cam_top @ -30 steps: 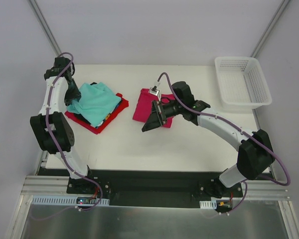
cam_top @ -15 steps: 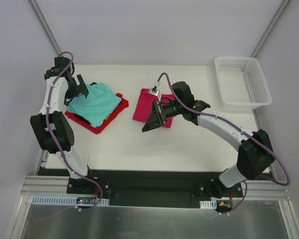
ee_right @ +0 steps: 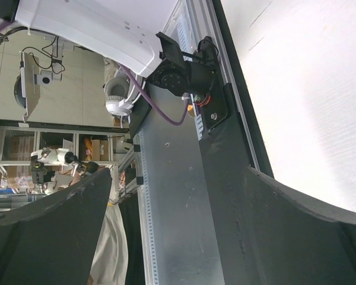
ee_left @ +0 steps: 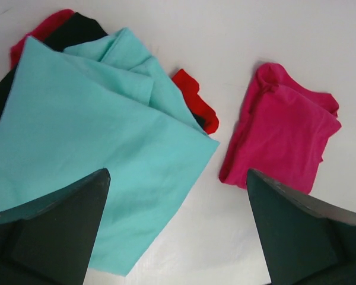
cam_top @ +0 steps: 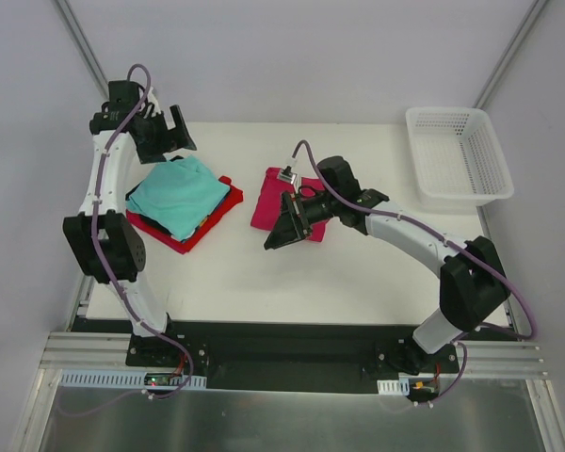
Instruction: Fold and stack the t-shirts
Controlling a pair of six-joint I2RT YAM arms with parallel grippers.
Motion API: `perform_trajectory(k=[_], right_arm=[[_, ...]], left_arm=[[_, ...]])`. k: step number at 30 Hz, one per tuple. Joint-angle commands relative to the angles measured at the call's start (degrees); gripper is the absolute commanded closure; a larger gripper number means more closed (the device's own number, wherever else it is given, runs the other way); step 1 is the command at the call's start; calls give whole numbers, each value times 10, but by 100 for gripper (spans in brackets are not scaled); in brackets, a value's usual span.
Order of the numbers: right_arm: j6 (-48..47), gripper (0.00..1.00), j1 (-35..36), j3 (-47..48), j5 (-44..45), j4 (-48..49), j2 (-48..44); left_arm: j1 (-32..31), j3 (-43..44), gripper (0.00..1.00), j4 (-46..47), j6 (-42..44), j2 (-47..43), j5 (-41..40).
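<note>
A teal t-shirt [cam_top: 177, 193] lies folded on top of a stack at the table's left, over a red one [cam_top: 228, 200] and a dark one [cam_top: 143, 218]. The left wrist view looks down on the teal shirt [ee_left: 95, 136], the red edge [ee_left: 193, 101], the black cloth [ee_left: 77, 29] and a folded magenta shirt [ee_left: 285, 142]. My left gripper [cam_top: 165, 132] [ee_left: 178, 178] hangs open above and behind the stack, holding nothing. The magenta shirt [cam_top: 271, 200] lies mid-table. My right gripper [cam_top: 281, 231] [ee_right: 177, 178] is open and empty over its near edge, tilted toward the table's front.
A white mesh basket [cam_top: 457, 155] stands at the far right of the table [cam_top: 358, 273]. The right wrist view shows the table's near edge [ee_right: 308, 89], the metal rail [ee_right: 178, 225] and an arm base [ee_right: 184, 77].
My left gripper opened, let go of the teal shirt and rose back toward the far side. The teal shirt settled flat on the stack. The right arm barely shifted.
</note>
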Motion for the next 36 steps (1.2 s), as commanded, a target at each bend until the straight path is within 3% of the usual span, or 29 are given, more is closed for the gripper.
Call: perform_trajectory(k=[1,8,14,24,28,30,36], right_arm=[[-19,4,2,19,-7,-6,-20],[-38,4,-3,10,-9,-30,-18],[-52,4,-7,23,-13,-52,-13],[-87,4,-8,41,-13,-109,-22],[-95,4,-8,32,-12,-117,-34],[-97,4,-8,28,-9,-118,-37],[-110,4,-8,10,-13,-126,-46]], left_arm=[[15,27,1,26,-7,97,112],[17,30,1,52,-36,150,115],[30,-22,1,111,-34,129,26],[51,43,1,143,-47,174,32],[51,36,1,157,-39,109,-56],[55,40,1,161,-25,104,-139],[65,77,1,127,33,170,-266]])
